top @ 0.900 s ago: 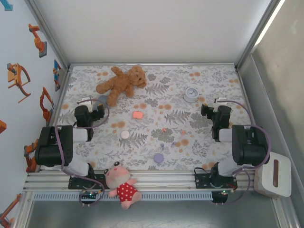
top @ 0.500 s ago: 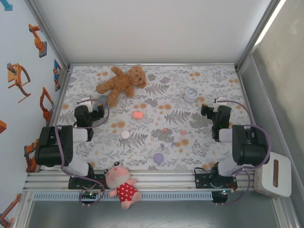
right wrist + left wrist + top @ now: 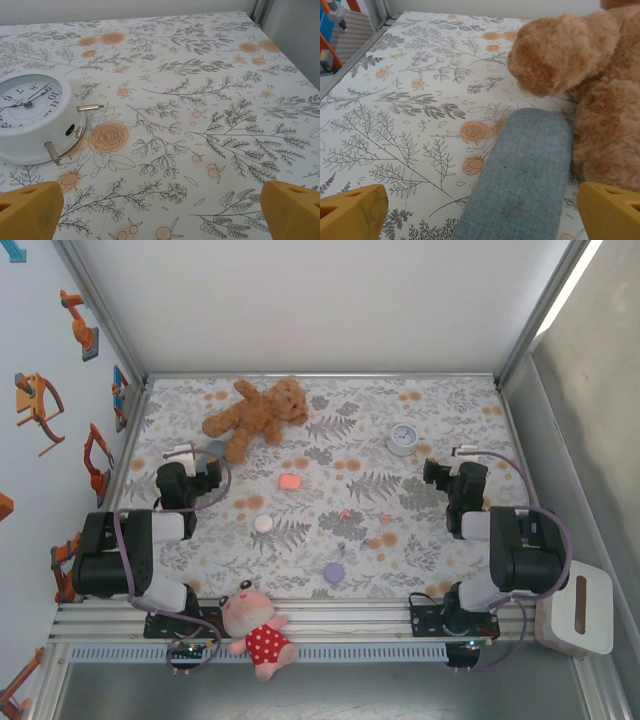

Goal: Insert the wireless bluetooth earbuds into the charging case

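— Spotted the earbuds (image 3: 345, 513)?
— Yes. Tiny pink ones, lying loose on the flowered cloth (image 3: 450, 410) near mid-table, with a purple earbud (image 3: 341, 546) just nearer the arms. None held.
— And the cases?
— Spread around them, all apart: orange case (image 3: 290, 481) farther back, white case (image 3: 263, 523) to the left, purple case (image 3: 334, 572) toward the near edge.
— And the left gripper (image 3: 480, 217)?
— Spread wide, holding nothing. Facing a grey-blue pouch (image 3: 520, 170) pressed against the teddy bear (image 3: 590, 80).
— And the right gripper (image 3: 160, 210)?
— Spread wide too, empty, over bare cloth, with a white alarm clock (image 3: 30, 115) lying face up off to its left.
— Anything else?
— Just a pink doll (image 3: 255, 630) on the front rail by the left arm's base.
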Action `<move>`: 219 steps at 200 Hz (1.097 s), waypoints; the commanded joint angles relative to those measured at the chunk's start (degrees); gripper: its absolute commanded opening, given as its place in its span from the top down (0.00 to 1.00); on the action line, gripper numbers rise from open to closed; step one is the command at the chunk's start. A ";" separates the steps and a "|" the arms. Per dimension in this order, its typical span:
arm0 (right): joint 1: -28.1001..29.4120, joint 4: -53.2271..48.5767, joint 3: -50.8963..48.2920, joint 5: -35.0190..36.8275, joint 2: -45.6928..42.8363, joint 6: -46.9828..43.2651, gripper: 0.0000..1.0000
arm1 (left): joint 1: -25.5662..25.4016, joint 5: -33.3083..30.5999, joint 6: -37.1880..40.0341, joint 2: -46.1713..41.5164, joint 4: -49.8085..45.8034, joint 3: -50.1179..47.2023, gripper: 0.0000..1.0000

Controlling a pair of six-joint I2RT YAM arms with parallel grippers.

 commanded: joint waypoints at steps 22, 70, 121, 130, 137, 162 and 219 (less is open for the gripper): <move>0.09 -16.16 3.38 -3.59 -12.77 1.59 0.03 | -1.71 -3.00 -2.35 -17.42 -13.80 2.40 0.04; 0.62 -32.00 10.46 -11.39 -21.62 1.36 0.03 | -2.44 3.95 -13.85 -27.10 -31.34 12.44 0.04; 7.28 -42.98 18.91 -16.49 -21.33 -6.82 0.01 | -2.55 9.02 -20.67 -31.76 -48.71 17.92 0.04; 9.41 -44.87 20.62 -16.95 -20.27 -9.02 0.01 | -2.55 9.81 -21.41 -32.77 -50.31 17.70 0.04; 11.37 -46.22 21.90 -17.19 -19.35 -11.04 0.01 | -2.53 10.90 -21.80 -33.60 -51.00 17.41 0.04; 18.98 -48.95 25.64 -17.54 -15.04 -18.46 0.01 | -2.55 14.50 -21.32 -36.56 -52.85 16.67 0.04; 30.93 -57.68 39.73 -20.89 -0.97 -30.96 0.01 | -2.71 16.34 -16.36 -41.70 -58.87 16.62 0.04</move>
